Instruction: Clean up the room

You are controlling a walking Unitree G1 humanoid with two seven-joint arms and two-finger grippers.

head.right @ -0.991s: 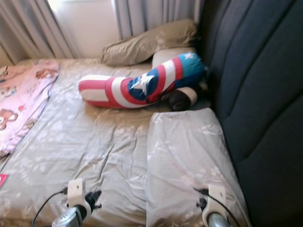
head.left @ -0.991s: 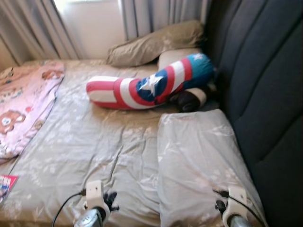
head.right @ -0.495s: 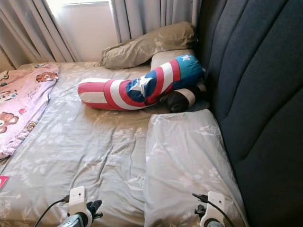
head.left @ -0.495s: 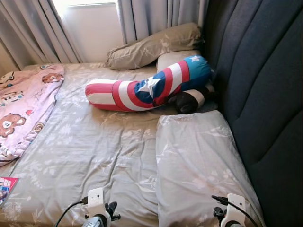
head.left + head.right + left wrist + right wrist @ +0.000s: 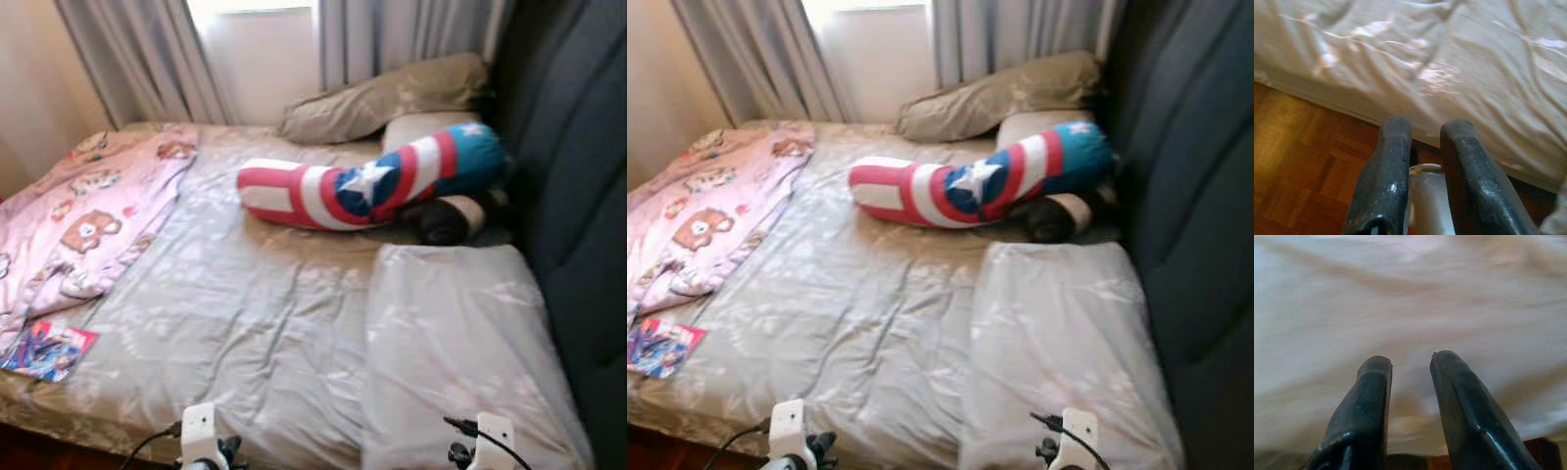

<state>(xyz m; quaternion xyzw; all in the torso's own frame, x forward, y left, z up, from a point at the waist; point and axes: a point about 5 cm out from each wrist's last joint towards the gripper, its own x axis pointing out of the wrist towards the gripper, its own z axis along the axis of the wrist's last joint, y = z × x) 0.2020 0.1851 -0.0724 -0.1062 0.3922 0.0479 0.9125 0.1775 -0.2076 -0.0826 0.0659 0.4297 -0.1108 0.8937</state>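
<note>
Both arms sit low at the near edge of the bed (image 5: pixel 245 323). The left claw (image 5: pixel 1422 129) points at the sheet's hanging edge above the wood floor (image 5: pixel 1298 156), fingers slightly parted, empty. The right claw (image 5: pixel 1409 361) hovers over the sheet, also slightly parted and empty. A striped bolster (image 5: pixel 367 181) lies across the bed near the pillows (image 5: pixel 387 98); a pink blanket (image 5: pixel 88 211) and a magazine (image 5: pixel 47 350) lie at the left.

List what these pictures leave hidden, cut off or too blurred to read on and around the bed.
- Dark round thing: tucked under the striped bolster in the head views, its kind unclear.
- Booklet: cover too small and blurred to read.
- Pink blanket: cut off by the picture's left edge.
- Right gripper: the bedding beyond it is smeared by blur.
</note>
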